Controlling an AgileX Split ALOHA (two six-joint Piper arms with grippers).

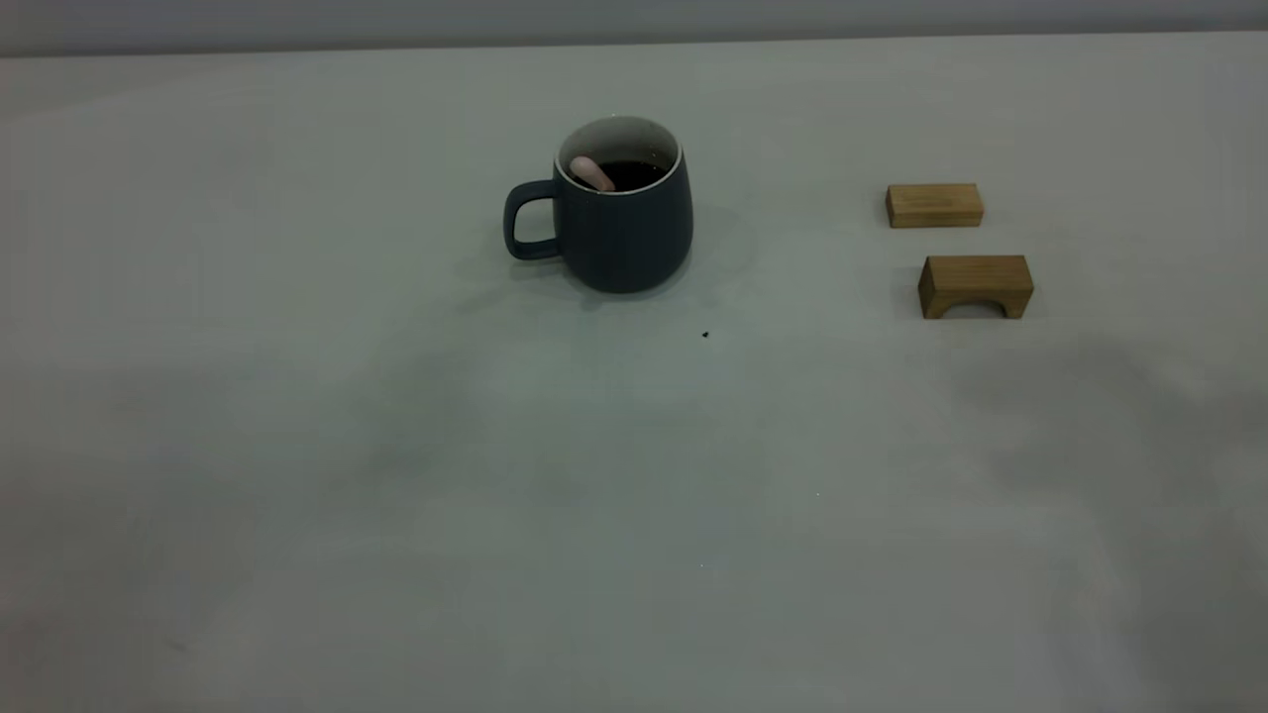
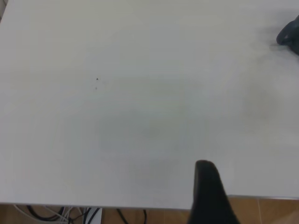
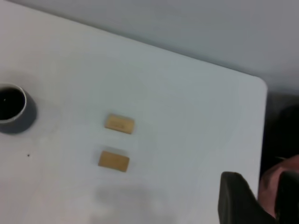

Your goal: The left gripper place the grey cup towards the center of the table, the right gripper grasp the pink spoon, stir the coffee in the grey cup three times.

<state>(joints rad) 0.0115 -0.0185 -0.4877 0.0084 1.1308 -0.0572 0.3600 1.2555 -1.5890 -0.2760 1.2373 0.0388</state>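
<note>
The grey cup (image 1: 619, 233) stands upright in the far middle of the table (image 1: 396, 495), its handle toward the left. Dark coffee (image 1: 639, 174) fills it, and the pink spoon's handle (image 1: 592, 172) leans on the rim at the handle side, with the bowl sunk out of sight. Neither gripper shows in the exterior view. My left gripper (image 2: 252, 200) hangs over the table's edge, far from the cup (image 2: 290, 36), open and holding nothing. My right gripper (image 3: 264, 203) is mostly closed near a table corner, well away from the cup (image 3: 14, 112).
Two wooden blocks lie right of the cup: a flat one (image 1: 934, 205) and an arched one (image 1: 976, 285); both also show in the right wrist view, the blocks (image 3: 120, 123) (image 3: 113, 160). Cables (image 2: 60, 214) hang below the table edge. A dark speck (image 1: 704, 335) lies by the cup.
</note>
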